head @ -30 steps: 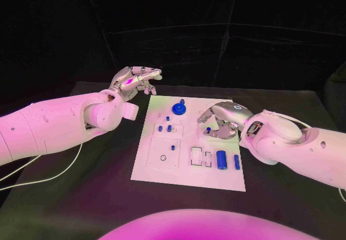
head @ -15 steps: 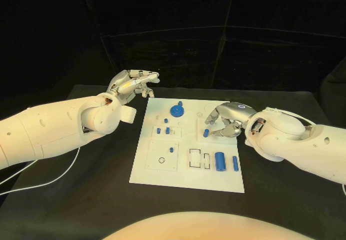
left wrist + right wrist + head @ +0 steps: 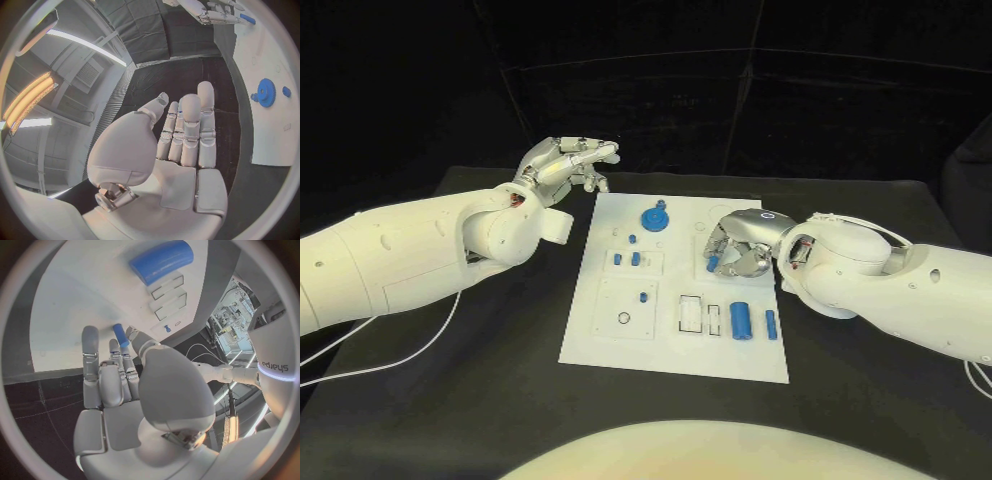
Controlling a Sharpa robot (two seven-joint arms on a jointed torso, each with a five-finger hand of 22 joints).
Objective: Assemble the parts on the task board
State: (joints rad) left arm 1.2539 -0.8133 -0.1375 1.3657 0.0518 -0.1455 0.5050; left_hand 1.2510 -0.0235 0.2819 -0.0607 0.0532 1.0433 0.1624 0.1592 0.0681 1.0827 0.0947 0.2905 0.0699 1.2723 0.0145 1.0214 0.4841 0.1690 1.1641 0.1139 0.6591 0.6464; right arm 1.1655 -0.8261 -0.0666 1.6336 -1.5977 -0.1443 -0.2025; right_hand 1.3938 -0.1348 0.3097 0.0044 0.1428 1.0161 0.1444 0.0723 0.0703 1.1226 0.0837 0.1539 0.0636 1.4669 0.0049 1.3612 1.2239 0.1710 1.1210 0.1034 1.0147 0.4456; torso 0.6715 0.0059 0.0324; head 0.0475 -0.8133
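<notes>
My right hand [image 3: 738,247] has slid left along the task board [image 3: 678,355] since half a second ago, fingers curled tighter, pinching a small blue peg [image 3: 714,263] between thumb and fingers; wrist view shows the peg [image 3: 120,334] at my fingertips. My left hand [image 3: 565,163] hasn't moved, held off the board's far left corner, fingers partly curled and together, holding nothing. Blue gear [image 3: 656,218] sits near the far edge, blue cylinder [image 3: 740,320] near the recessed slots.
</notes>
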